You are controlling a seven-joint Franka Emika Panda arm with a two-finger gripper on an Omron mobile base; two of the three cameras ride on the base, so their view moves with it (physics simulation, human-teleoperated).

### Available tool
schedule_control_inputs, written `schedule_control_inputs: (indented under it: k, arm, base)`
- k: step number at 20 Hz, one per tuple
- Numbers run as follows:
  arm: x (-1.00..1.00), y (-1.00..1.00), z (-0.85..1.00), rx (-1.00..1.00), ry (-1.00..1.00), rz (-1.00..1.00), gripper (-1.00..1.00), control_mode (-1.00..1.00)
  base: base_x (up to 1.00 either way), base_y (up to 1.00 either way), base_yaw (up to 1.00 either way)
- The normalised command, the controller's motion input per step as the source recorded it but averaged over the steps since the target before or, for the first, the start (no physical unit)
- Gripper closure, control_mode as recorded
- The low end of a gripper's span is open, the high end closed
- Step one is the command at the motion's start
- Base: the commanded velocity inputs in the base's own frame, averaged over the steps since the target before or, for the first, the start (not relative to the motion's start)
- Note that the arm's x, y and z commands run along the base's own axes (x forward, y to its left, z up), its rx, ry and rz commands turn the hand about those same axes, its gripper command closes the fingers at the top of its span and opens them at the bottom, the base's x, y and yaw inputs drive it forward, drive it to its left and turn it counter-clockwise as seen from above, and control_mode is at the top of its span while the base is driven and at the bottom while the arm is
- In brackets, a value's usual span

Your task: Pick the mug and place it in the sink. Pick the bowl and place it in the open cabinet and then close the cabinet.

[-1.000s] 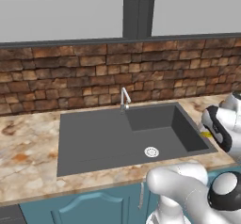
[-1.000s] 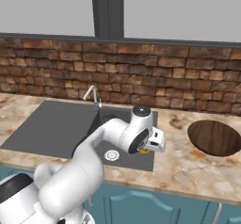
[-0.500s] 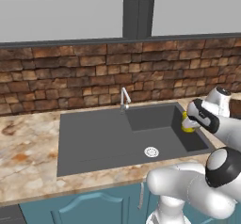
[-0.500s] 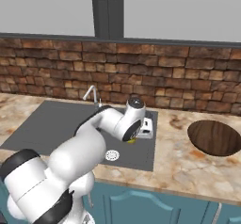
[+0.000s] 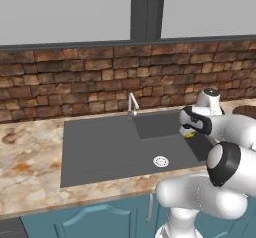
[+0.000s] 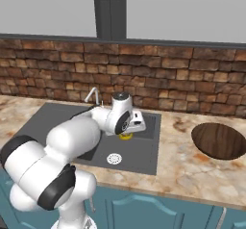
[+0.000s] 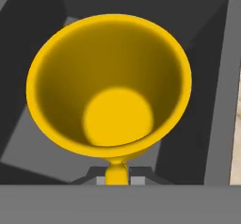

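Sink [image 5: 110, 147] lies beneath your pincer [image 6: 129, 133], dark basin open under it. Bowl [image 6: 219, 140] sits on the counter well off to the pincer's right. Mug [image 7: 109, 84] hangs upright in your pincer, clamped by the handle, over the basin's right part.

One yellow mug [image 7: 110, 84] is showing. One dark grey sink [image 5: 107, 144] is sitting in the counter, with one chrome faucet [image 5: 132, 104] and one round silver drain [image 5: 160, 161]. One brown wooden bowl [image 6: 219, 140] is resting on the one marbled counter [image 6: 192, 170].
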Motion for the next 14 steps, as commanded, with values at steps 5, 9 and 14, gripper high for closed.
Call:
schedule_control_inputs:
  k: [5, 9, 14]
  arm:
    - [0.17, 0.16, -0.28, 0.02, 0.00, 0.12, 1.00, -1.00]
    - [0.12, 0.16, -0.31, 0.02, 0.00, 0.11, 1.00, -1.00]
    - [0.23, 0.24, -0.27, 0.00, 0.03, 0.07, 1.00, -1.00]
  base:
    - [0.00, 0.00, 0.00]
    - [0.00, 0.00, 0.00]
    - [0.00, 0.00, 0.00]
